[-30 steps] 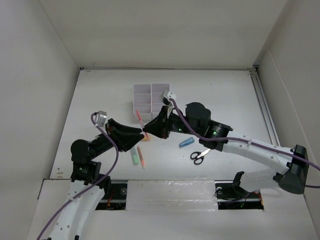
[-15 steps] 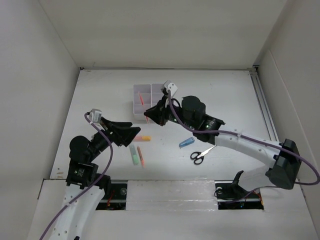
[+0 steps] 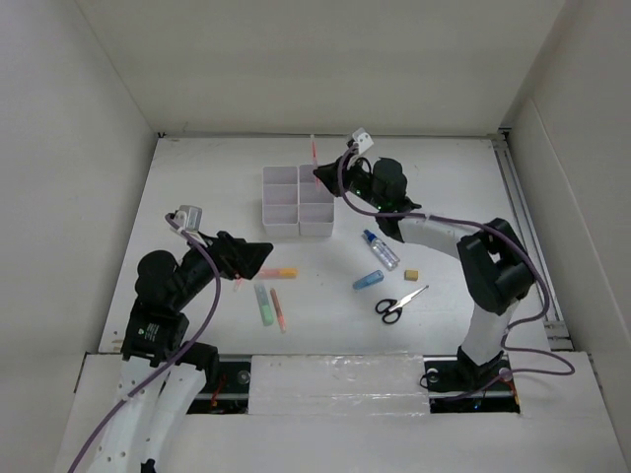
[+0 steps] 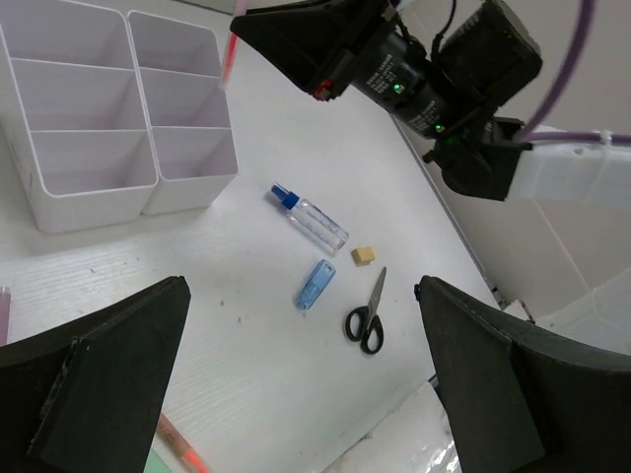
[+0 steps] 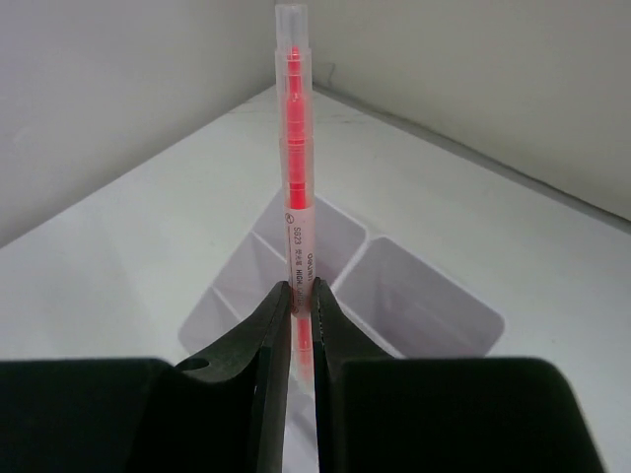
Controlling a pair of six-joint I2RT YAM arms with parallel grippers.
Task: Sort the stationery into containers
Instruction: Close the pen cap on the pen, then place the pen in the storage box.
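Two trays [image 3: 281, 197], one bottle [image 3: 380, 249], one eraser [image 3: 412, 273]

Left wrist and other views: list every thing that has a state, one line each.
Right pincer: shut on red pen.
Red pen: gripped, held in the air.
Left pincer: open, empty.
White trays: visible compartments empty.
Bottle: lying flat, blue cap on.
Scissors: lying flat, blades shut.

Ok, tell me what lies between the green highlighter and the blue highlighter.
Top view: a thin orange pen, right beside the green highlighter; then bare white table to the blue highlighter.
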